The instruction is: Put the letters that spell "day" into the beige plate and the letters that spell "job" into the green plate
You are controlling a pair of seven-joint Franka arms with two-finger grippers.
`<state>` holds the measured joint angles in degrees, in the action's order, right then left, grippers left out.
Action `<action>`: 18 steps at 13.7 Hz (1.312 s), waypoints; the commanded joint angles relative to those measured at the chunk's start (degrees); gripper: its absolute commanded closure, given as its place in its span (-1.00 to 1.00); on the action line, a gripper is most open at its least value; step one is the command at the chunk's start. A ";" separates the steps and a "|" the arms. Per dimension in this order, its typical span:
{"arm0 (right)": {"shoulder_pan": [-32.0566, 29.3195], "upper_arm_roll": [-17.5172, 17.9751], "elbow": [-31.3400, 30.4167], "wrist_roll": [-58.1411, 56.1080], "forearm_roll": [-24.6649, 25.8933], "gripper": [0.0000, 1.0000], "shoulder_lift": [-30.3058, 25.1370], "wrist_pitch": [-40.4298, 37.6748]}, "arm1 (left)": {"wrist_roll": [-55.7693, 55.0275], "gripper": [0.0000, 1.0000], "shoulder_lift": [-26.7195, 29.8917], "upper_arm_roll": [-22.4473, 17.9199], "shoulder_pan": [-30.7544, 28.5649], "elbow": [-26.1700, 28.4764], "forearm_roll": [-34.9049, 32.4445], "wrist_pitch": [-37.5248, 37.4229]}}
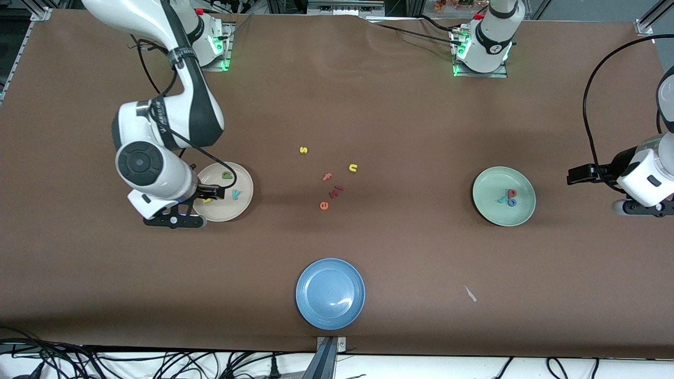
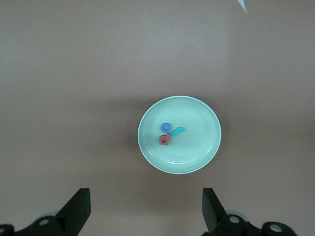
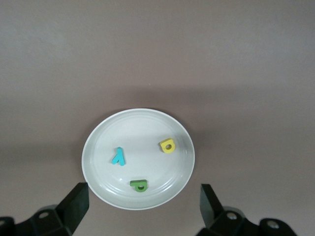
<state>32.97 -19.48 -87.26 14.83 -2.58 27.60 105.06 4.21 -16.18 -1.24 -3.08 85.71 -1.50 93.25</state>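
Observation:
The beige plate (image 1: 243, 181) holds the dark green "a" (image 1: 227, 175), the teal "y" (image 1: 236, 195) and the yellow "d" (image 1: 207, 200). My right gripper (image 1: 213, 193) hangs over this plate's edge, open and empty. In the right wrist view its gripper (image 3: 143, 194) stands wide above the plate (image 3: 147, 128), with the "a" (image 3: 140, 185), "y" (image 3: 118, 157) and "d" (image 3: 168, 146) lying apart. The green plate (image 1: 492, 184) carries the red "b" (image 1: 512, 193), blue "o" (image 1: 512, 202) and teal "j" (image 1: 502, 200), bunched together. My left gripper (image 1: 576, 175) waits open over bare table at the left arm's end; its wrist view shows the gripper (image 2: 146, 196) short of that plate (image 2: 197, 147).
A blue plate (image 1: 330, 293) sits near the front edge at mid-table. Loose letters lie in the middle: yellow "s" (image 1: 303, 150), yellow "n" (image 1: 353, 168), pink "f" (image 1: 327, 177), orange "e" (image 1: 324, 206) and one more pink piece (image 1: 337, 190). A white scrap (image 1: 470, 293) lies nearer the front.

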 commanded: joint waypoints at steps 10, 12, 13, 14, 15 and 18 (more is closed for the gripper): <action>-26.97 16.66 -4.85 -16.50 0.65 -1.00 -23.46 -8.55 | 0.89 -1.00 2.73 0.01 0.79 -1.59 0.97 -0.62; -27.97 17.11 -9.12 -16.94 1.17 -1.00 -27.57 -8.56 | 0.89 -1.00 2.82 -0.08 0.53 -1.60 0.97 -0.70; -28.40 17.20 -12.03 -16.50 1.18 -1.00 -29.51 -7.68 | 0.98 -1.00 2.73 0.00 0.53 -1.60 0.88 -0.62; -28.84 17.46 -12.84 -16.67 1.09 -1.00 -30.05 -7.33 | 1.33 -1.00 2.73 0.01 0.45 -1.60 0.97 -0.62; -29.28 18.07 -12.93 -16.68 1.17 -1.00 -30.58 -7.67 | 1.33 -1.00 2.65 0.01 0.62 -1.60 0.97 -0.62; -31.74 19.74 -12.76 -16.41 0.91 -1.00 -30.33 -8.03 | 1.42 -1.00 2.64 0.00 0.27 -1.60 0.97 -0.35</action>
<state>3.83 -1.57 -98.24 -1.72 -2.11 -1.42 96.18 4.27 -13.31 -1.12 -2.45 85.02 -1.49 92.79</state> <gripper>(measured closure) 0.000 0.000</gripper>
